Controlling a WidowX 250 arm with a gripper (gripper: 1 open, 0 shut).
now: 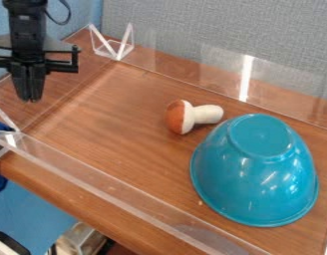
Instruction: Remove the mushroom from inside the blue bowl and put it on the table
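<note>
Camera view, far left first: the pincer [31,97] hangs off the black arm, pointing nearly straight down over the left end of the tabletop [100,129], fingers pressed together with nothing between them, well apart from everything else. Behind it there's a small clear triangular stand [116,45] up against the low acrylic wall [193,66]. Moving right, the mushroom [190,115] is lying on its side on the bare wood, so it's out of the bowl and resting on the tabletop already; by the looks of it the job is basically done. Its long axis runs roughly left-right in the picture, a little tilted, with the orange-brown cap pointing left and the stubby white stem pointing right toward the bowl. It looks like a light, hard plastic toy, probably a bit slick, and on that rounded cap it would likely roll if nudged. If anyone had to grab it again, the stem seems the better spot since it's straighter-sided, with the fingers closing across the stem and not along it; the cap would probably squirt out. Just beside it to the lower right is the blue bowl [257,169], upside down so its glossy outside shows. Whether the stem tip touches the rim is hard to say.
</note>
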